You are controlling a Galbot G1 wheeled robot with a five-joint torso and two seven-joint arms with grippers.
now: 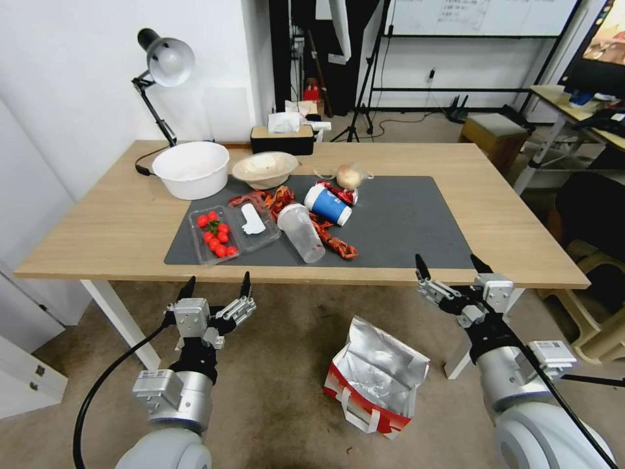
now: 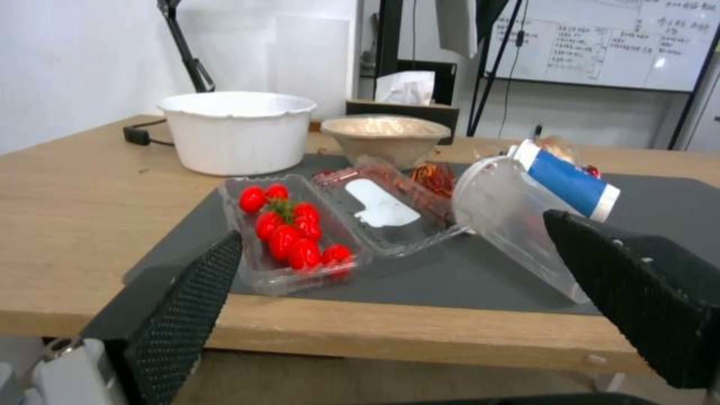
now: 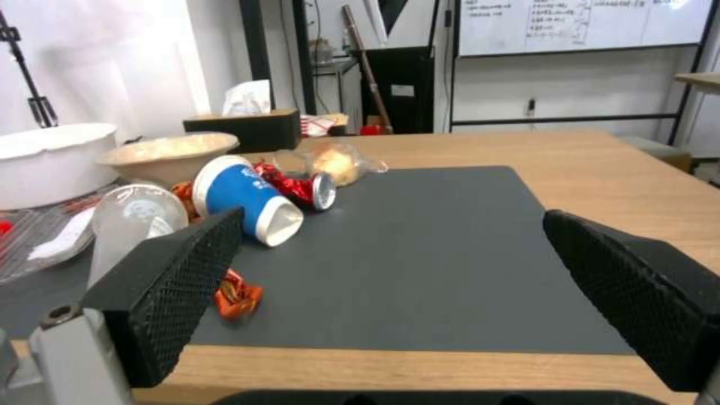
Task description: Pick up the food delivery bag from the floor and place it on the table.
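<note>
**A:** Where do you stand on the task right now?

**B:** You're at the very start. The food delivery bag (image 1: 376, 378) sits on the floor in front of the table (image 1: 117, 221), just beside its right-hand leg, mouth open so the silver lining shows, a white strap handle hanging down its near side. Nothing touches it.

**A:** And your grippers?

**B:** Both hang in front of the table's near edge, well above the bag. Your left gripper (image 1: 217, 288) is off to the left with its fingers spread wide and empty. Your right gripper (image 1: 454, 265) hovers above and a little to the right of the bag, fingers (image 3: 172, 287) also wide apart with nothing between them.

**A:** What does the next move call for?

**B:** I'd judge the right arm is the closer one, so you'd need to bring it down toward the bag's rim or a strap. The paper will likely crumple, so aim for the handle.

**A:** Room to set it down?

**B:** The left half of the dark mat (image 1: 403, 221) is crowded with a white bowl (image 1: 191, 168), a tomato tray (image 1: 215, 236) and tipped cups; the right half looks free.
</note>
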